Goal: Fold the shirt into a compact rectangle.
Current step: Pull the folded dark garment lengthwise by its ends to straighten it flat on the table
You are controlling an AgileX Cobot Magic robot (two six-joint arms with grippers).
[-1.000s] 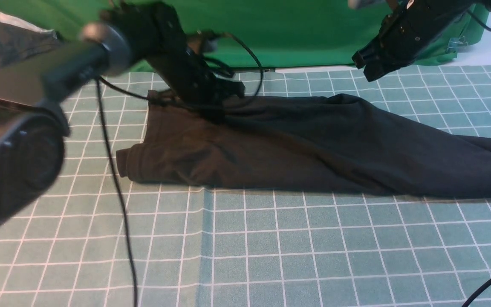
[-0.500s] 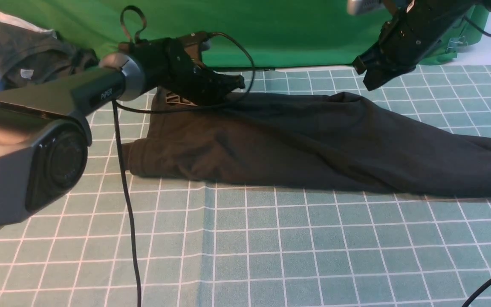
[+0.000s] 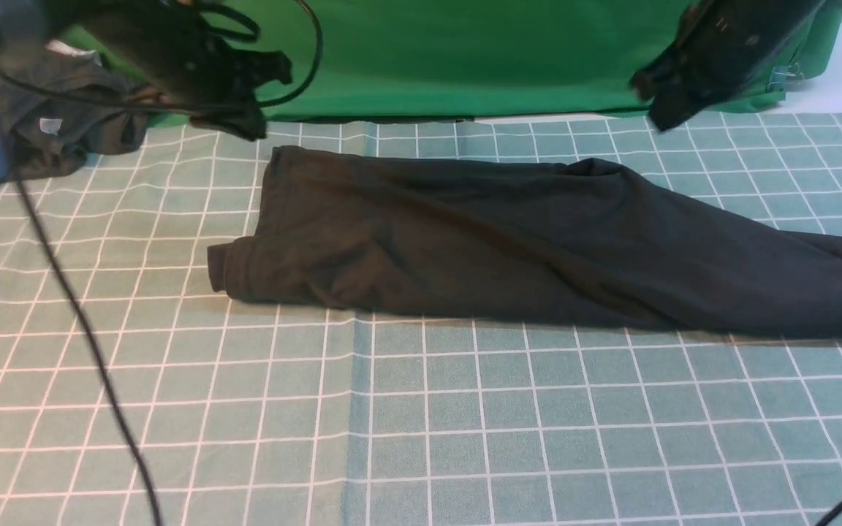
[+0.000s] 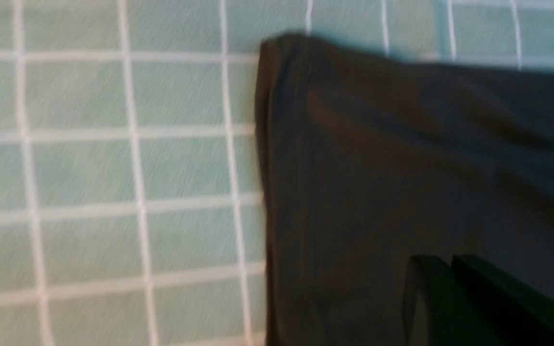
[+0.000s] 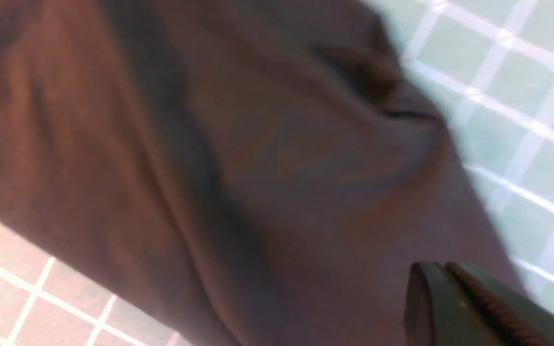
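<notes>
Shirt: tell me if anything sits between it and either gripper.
Nothing visible does. The left gripper and right gripper hang shut near the far edge of the shirt, with only air and bare checked cloth between. The heap of other garments lies at the far left, off both paths.

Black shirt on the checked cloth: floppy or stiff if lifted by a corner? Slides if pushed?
Likely floppy: the shirt lies in soft wrinkles with a rolled edge, so it should drape. Pushed, it would probably bunch rather than slide, being fabric on the checked tablecloth.
</notes>
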